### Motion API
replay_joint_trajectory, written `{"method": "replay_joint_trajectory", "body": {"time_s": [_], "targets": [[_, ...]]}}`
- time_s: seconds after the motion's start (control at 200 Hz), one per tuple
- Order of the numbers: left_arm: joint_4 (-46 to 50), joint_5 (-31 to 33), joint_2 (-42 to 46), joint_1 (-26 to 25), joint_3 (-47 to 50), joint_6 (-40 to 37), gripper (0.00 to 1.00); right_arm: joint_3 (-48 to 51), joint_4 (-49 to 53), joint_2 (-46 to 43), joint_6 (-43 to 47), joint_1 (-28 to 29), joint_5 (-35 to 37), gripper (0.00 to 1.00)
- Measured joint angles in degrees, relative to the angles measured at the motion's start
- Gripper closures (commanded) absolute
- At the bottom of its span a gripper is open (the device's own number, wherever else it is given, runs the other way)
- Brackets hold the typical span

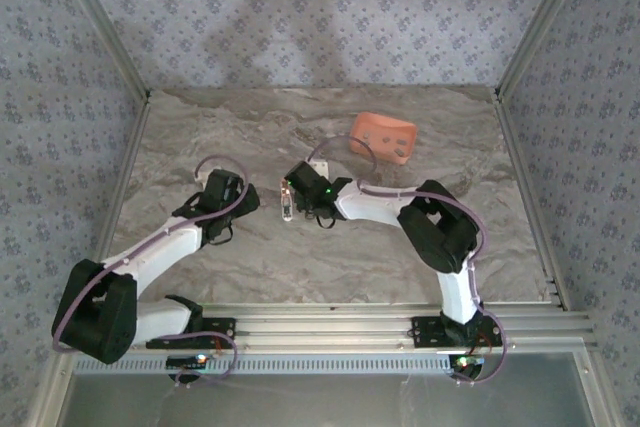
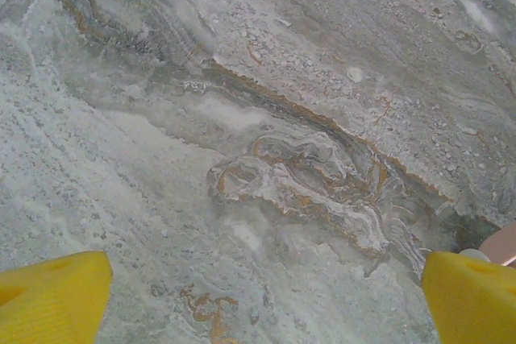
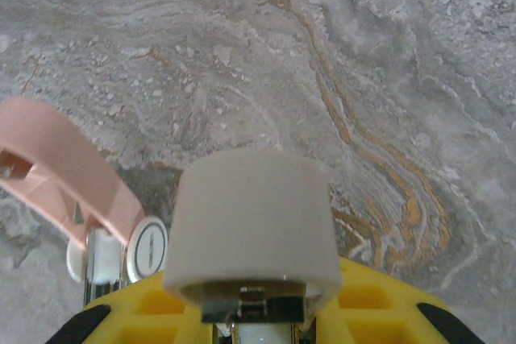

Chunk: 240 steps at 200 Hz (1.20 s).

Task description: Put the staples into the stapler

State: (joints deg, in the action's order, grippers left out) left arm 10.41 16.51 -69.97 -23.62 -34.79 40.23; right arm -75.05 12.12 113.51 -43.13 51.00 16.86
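Gripping the pale pink and white mini stapler (image 3: 250, 223), the right gripper (image 3: 251, 312) is closed narrowly on its body. The white end stands up between the yellow fingers. The stapler's pink top cover (image 3: 60, 175) is swung open to one side, and a grey metal inner part (image 3: 242, 308) shows just below the white end.

The left gripper (image 2: 258, 300) is spread wide, with nothing between its yellow fingertips (image 2: 48, 296). It hangs over the bare grey marbled table (image 2: 242, 78), just beside the stapler.

The brownish-grey strip of staples is too small to pick out, so I cannot tell whether it sits in the rail.

Judgement: the loading step is in hand, with the stapler held open and presented. The next move calls for confirming that the strip is seated, then opening the right gripper.

From overhead, both arms meet near the table's middle, with a salmon-orange rectangular tray (image 1: 383, 137) well apart behind them. The right wrist view resolves the open cover and metal part, which are unreadable from above.
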Motion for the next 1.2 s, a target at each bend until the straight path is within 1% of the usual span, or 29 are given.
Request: {"method": "replay_joint_trajectory", "body": {"time_s": [0.09,0.19,0.275,0.6,0.85,0.99,1.089,1.199], "targets": [[-0.11,-0.02,0.0,0.0,0.68,0.46,0.02,-2.19,0.17,2.05,0.0,-0.04,0.39,0.78],[-0.09,-0.2,0.02,0.0,1.16,0.85,0.02,-3.82,0.24,3.8,-0.15,-0.15,0.55,0.67],[-0.13,-0.2,0.04,0.04,1.18,0.85,0.02,-4.28,0.33,4.48,-0.66,-0.31,1.01,0.64],[-0.28,-0.72,0.07,0.37,1.18,0.83,0.02,-5.27,0.35,5.62,-0.66,-0.42,1.33,0.61],[-0.37,-0.87,0.07,0.37,1.18,0.83,0.02,-6.03,0.33,6.64,-1.03,-0.9,1.11,0.71],[-0.44,-1.18,0.07,0.37,1.18,0.81,0.02,-6.12,0.35,6.64,-1.05,-0.9,1.2,0.71],[-0.55,-1.57,0.07,0.37,1.18,0.81,0.02,-6.12,0.35,6.64,-1.07,-0.83,1.33,0.68],[-0.59,-1.9,0.07,0.37,1.18,0.81,0.02,-6.12,0.39,6.64,-1.14,-0.72,1.44,0.58]]}}
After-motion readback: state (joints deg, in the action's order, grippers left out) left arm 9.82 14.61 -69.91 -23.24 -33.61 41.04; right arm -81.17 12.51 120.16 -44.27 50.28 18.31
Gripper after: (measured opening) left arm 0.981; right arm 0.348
